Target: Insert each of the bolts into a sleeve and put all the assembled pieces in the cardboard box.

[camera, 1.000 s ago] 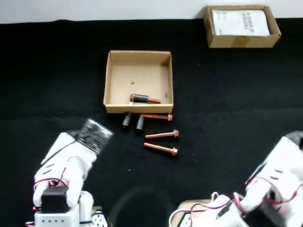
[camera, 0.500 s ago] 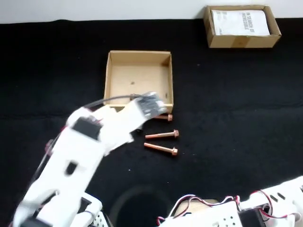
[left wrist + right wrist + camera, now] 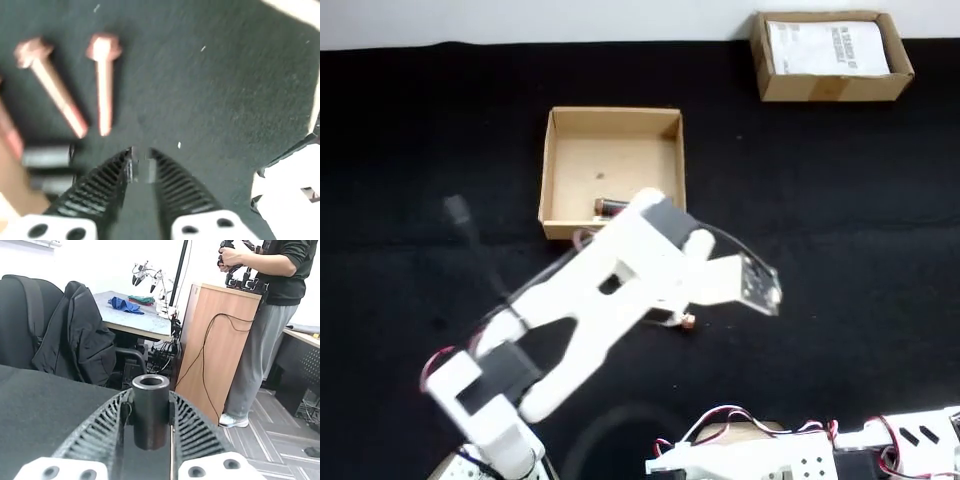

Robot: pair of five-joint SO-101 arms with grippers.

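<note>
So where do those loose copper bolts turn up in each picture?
High view: one bolt head peeks from under the white arm, near the cardboard box.
Left wrist view: two bolts lie just ahead of the left gripper.
Right wrist view: faces the room instead.
Shared landmark: the black table.

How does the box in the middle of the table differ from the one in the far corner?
The middle box is nearly square; the far box is wider than deep. The middle box holds one sleeved bolt on a mostly bare floor; a white sheet covers the far box's floor. The left arm overlaps the middle box's near wall; the far box stands clear. Both are open cardboard boxes.
</note>
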